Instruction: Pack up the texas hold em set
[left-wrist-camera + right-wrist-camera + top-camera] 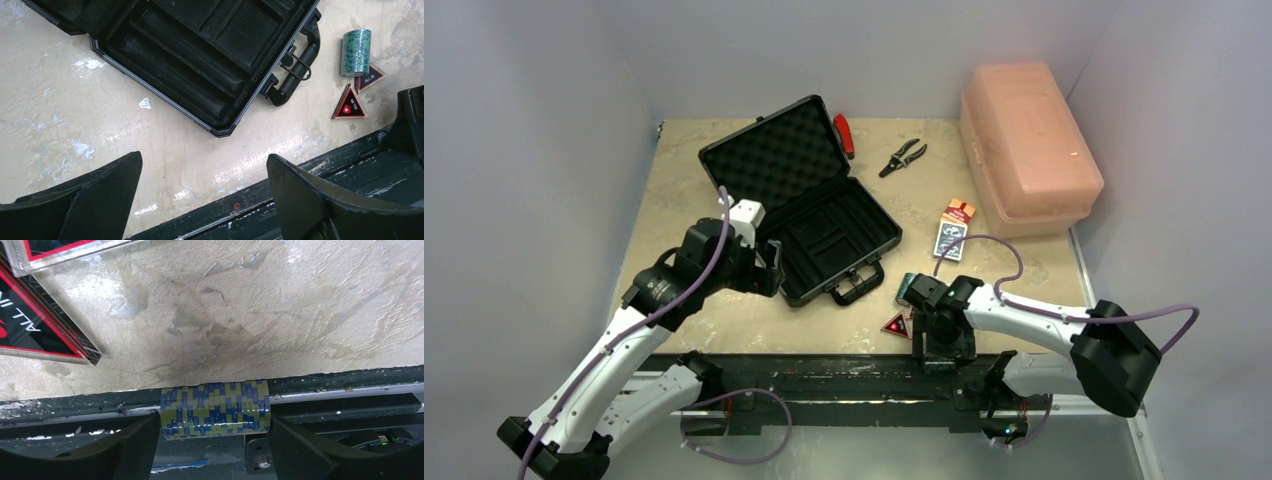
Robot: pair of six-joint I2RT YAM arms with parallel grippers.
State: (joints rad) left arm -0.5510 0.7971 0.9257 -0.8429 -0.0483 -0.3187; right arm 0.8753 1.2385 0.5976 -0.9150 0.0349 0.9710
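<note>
The black briefcase lies open on the table, foam lid leaning back, handle toward me. My right gripper is closing on a blue-and-yellow chip roll, end to end over the table's front edge. A teal chip roll lies near the handle, beside two red-black triangles. The blue deck and the orange-red deck lie further back. My left gripper hangs open and empty over bare table at the case's near-left corner.
A large pink plastic box stands at the back right. Black pliers and a red-handled tool lie behind the case. The black front rail runs along the table's near edge.
</note>
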